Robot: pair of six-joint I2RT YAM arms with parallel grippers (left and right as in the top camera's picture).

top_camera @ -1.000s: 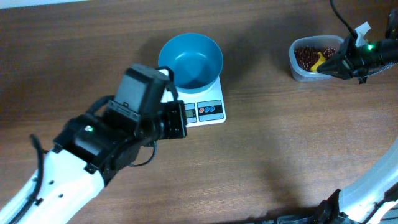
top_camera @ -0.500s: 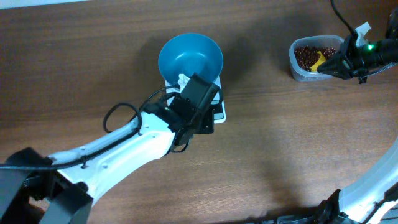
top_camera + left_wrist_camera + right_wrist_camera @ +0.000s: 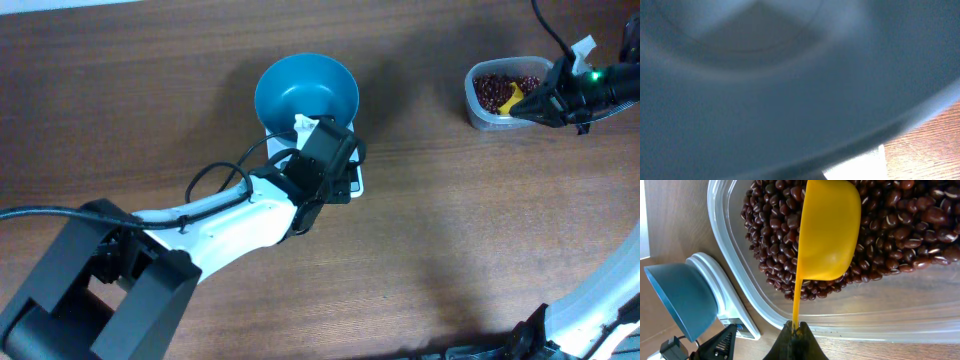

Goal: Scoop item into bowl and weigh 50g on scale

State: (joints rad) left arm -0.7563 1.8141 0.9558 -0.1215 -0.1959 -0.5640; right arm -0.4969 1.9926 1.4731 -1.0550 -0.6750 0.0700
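The teal bowl point(image 3: 306, 92) stands on the white scale point(image 3: 356, 186) at mid table. My left gripper point(image 3: 303, 127) reaches over the scale, its tip at the bowl's near rim; the arm covers most of the scale. In the left wrist view the blurred bowl wall point(image 3: 765, 100) fills the frame and no fingers show. My right gripper point(image 3: 796, 327) is shut on the thin handle of a yellow scoop point(image 3: 830, 227), whose head lies on the red-brown beans point(image 3: 890, 225) in the clear tub point(image 3: 740, 280). Whether the scoop holds beans is hidden.
The tub point(image 3: 480, 112) sits at the far right of the wooden table point(image 3: 450, 230), with the right gripper point(image 3: 545, 102) beside it. A black cable point(image 3: 215, 180) loops off the left arm. The right wrist view also shows the bowl point(image 3: 680, 300) and scale point(image 3: 725, 295).
The left arm has swung in from the lower left, and its gripper now lies over the scale against the bowl. The right arm and scoop have not moved.
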